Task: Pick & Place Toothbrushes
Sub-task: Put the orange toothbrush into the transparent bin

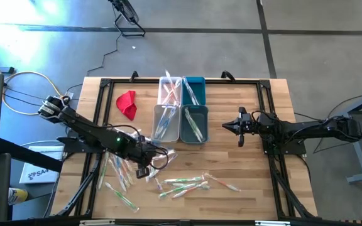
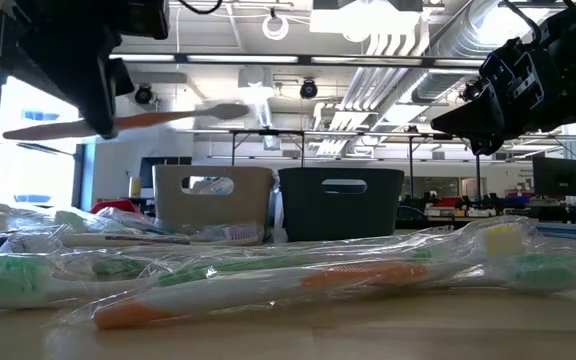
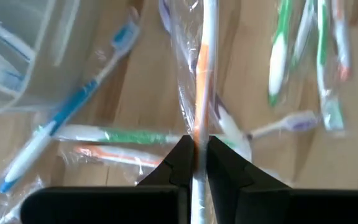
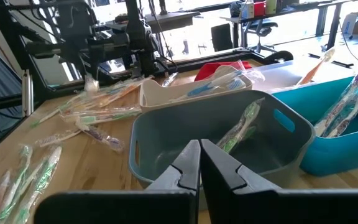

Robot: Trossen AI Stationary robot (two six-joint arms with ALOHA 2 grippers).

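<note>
Where bins (image 1: 181,108) crowd: red cloth (image 1: 127,103).

- Your toothbrushes (image 1: 184,183) sit in glossy, crinkled clear plastic wrappers.
- Your tabletop (image 1: 244,182) is matt, grained wood.
- The bins (image 1: 193,123) look like smooth plastic.
- The red cloth (image 1: 127,103) looks soft.

Wrapped toothbrushes (image 1: 184,184) lie scattered on the table's near left; others stand in the far bins; an orange one (image 3: 201,93) is gripped.
</note>
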